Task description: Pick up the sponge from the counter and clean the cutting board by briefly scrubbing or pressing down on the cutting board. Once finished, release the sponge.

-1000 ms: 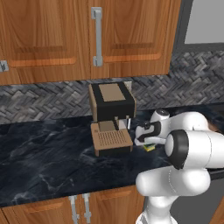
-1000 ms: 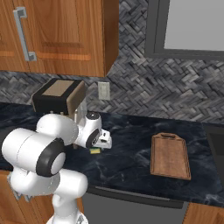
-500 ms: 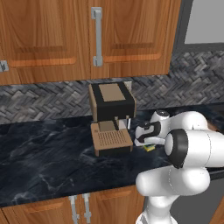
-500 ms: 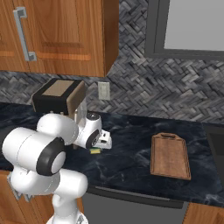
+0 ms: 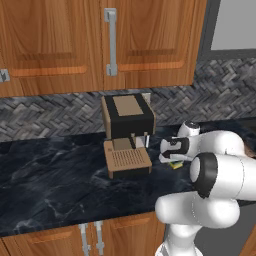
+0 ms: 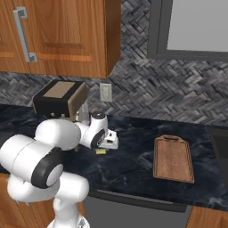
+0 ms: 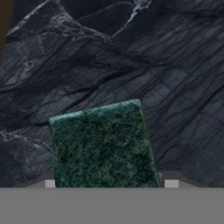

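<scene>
Green sponge cut off below, end effector fingertips hidden

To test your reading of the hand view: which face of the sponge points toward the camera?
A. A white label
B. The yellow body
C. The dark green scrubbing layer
C: the sponge shows its dark green scrubbing layer, held just above the black counter.

The sponge is held just above the counter, dark green scrubbing layer up, yellow body showing at its edge in the base views, sitting between the two fingertips with its sides close against them. The cutting board, thin reddish-brown wood, lies flat on the black marble-look worktop, well apart from the fingers
</scene>
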